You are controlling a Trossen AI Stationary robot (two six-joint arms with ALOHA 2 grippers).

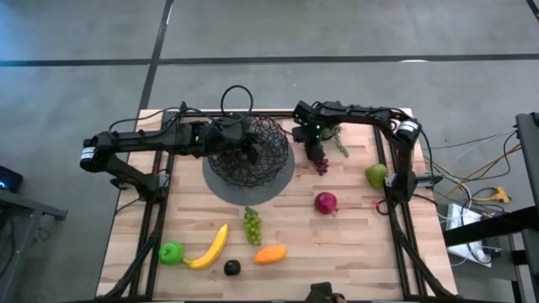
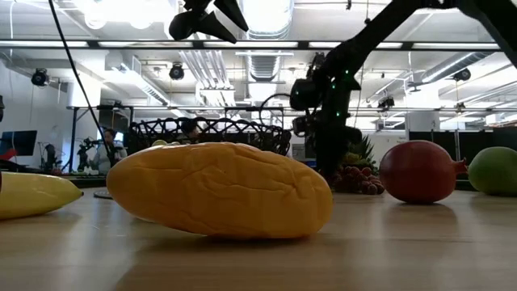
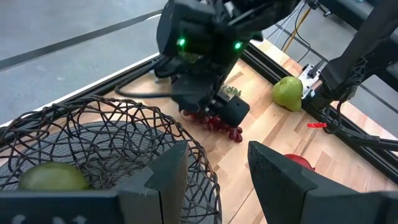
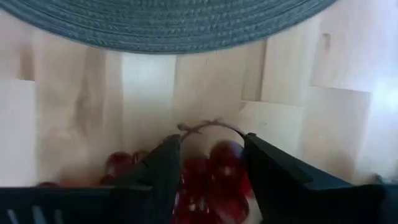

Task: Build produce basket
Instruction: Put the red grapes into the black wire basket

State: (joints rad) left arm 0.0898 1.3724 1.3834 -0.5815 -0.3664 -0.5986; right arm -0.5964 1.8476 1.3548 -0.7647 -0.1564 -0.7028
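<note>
Our right hand (image 4: 208, 180) sits low over the purple grapes (image 1: 321, 163), its fingers parted and straddling the bunch on the table (image 1: 354, 244), not yet closed on it. The grapes lie just beside the grey disc (image 1: 278, 187), so the basket (image 1: 251, 151) is near, toward our left. Our left hand (image 3: 214, 177) hangs open over the basket rim.

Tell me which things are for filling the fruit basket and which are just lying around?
For the job: basket; purple grapes, with the right hand down around them; green grapes; banana; green apple; pomegranate; pear; orange fruit; avocado; left hand, open over the basket.

Just lying about: grey mat; small plant.
</note>
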